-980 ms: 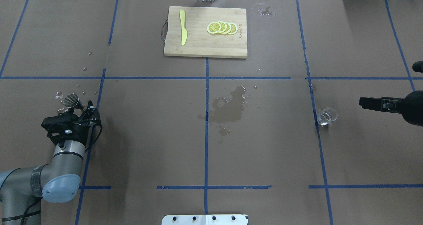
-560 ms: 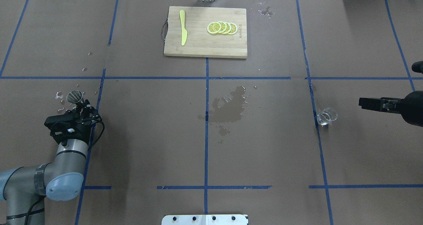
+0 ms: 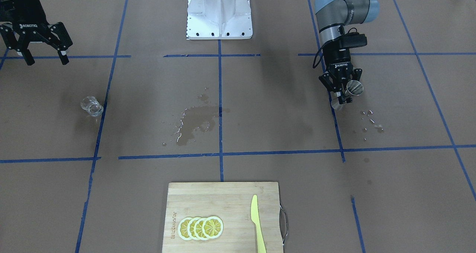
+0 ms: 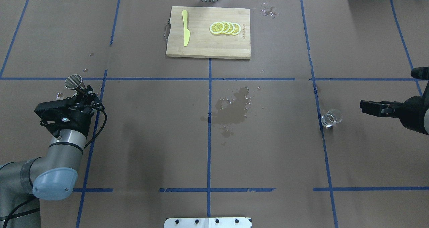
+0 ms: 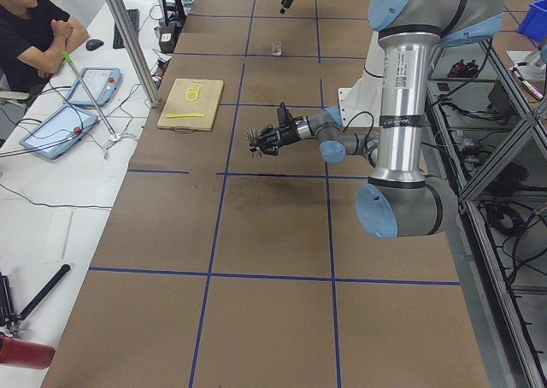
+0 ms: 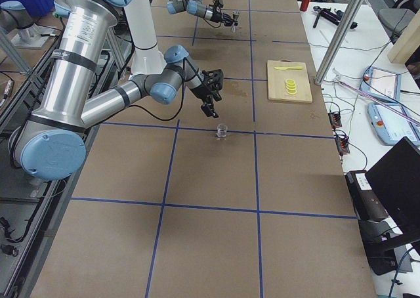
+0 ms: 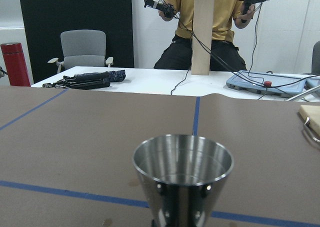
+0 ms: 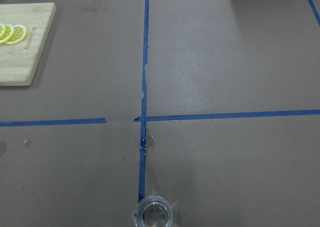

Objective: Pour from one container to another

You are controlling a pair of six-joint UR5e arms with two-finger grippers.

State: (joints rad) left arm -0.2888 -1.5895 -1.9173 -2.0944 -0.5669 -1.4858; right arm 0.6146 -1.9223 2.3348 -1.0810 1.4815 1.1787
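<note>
The steel jigger hangs above the table's left side, upright, with my left gripper shut on its waist. From the front the jigger sits between the left gripper fingers, clear of the paper. Its open top cone shows at the lower middle of the left wrist view. The clear glass cup stands alone on the right by a blue tape line, also seen as the cup and the cup. My right gripper is open and empty, raised and apart from the cup, the gripper to the cup's right.
A wooden cutting board at the far middle carries lemon slices and a yellow knife. A wet patch darkens the paper at the centre. Droplets lie near the jigger. The white base plate is at the robot's edge.
My left gripper has lifted the jigger and carried it farther from the robot. My right gripper has shifted slightly toward the glass cup, still open.
</note>
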